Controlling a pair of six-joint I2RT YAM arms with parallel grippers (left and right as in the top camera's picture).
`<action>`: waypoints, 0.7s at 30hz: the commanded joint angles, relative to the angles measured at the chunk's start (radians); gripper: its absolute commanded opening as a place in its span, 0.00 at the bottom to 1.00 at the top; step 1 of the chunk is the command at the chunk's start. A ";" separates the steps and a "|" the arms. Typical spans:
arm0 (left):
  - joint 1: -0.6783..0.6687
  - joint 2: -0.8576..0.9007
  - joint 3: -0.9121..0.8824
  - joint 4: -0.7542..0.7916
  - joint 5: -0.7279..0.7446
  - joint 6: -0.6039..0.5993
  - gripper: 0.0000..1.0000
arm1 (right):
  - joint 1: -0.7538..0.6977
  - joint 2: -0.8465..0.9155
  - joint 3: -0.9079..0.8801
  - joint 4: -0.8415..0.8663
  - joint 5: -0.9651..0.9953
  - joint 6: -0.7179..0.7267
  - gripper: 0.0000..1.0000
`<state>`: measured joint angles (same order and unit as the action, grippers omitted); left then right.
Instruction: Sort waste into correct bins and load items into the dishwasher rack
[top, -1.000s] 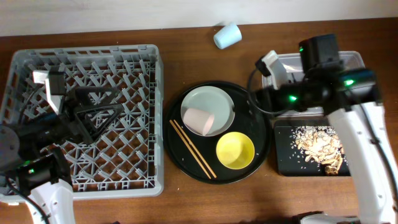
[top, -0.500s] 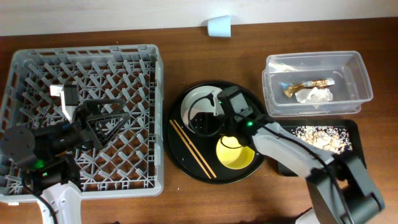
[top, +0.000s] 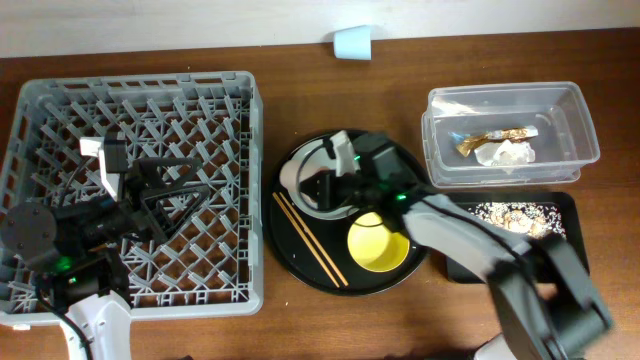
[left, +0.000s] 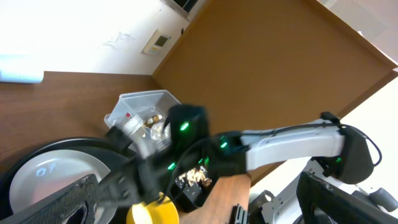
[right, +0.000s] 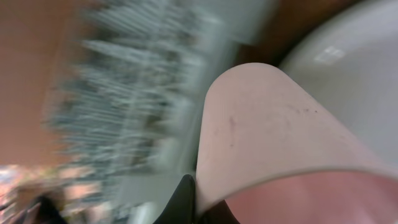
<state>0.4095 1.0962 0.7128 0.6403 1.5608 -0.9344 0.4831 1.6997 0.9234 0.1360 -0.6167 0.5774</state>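
Note:
My right gripper (top: 322, 186) hangs over the pale plate (top: 296, 168) on the round black tray, and it partly hides the pink cup from above. In the right wrist view the pink cup (right: 280, 143) fills the lower right of the frame. The right gripper (right: 208, 208) is shut on its rim, with one black fingertip (right: 186, 202) against the outer wall. The yellow bowl (top: 376, 243) and the chopsticks (top: 310, 238) lie on the same tray. The blue cup (top: 352, 43) sits at the table's far edge. My left gripper (top: 185, 185) hovers open and empty over the grey dishwasher rack (top: 60, 100).
The clear tub (top: 575, 125) at the right holds the foil wrapper (top: 495, 138) and the tissue (top: 506, 153). The shallow black tray (top: 563, 205) below it carries food scraps (top: 512, 222). The round black tray (top: 288, 262) sits between rack and bins.
My right arm swung from over the clear tub across to the plate, and its jaws closed on the pink cup's rim. The blue cup shifted slightly. The left arm barely moved.

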 joint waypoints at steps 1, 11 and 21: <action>-0.004 -0.003 -0.006 0.002 0.012 0.008 0.99 | -0.137 -0.274 0.005 0.017 -0.396 -0.027 0.04; -0.296 -0.002 -0.006 0.064 -0.049 -0.026 0.99 | -0.296 -0.527 0.006 0.184 -0.935 0.325 0.04; -0.468 -0.003 -0.006 0.063 -0.084 -0.026 0.99 | -0.130 -0.530 0.006 0.306 -0.882 0.407 0.04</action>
<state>0.0010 1.0962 0.7078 0.6983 1.4918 -0.9539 0.3313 1.1786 0.9192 0.4351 -1.5333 0.9726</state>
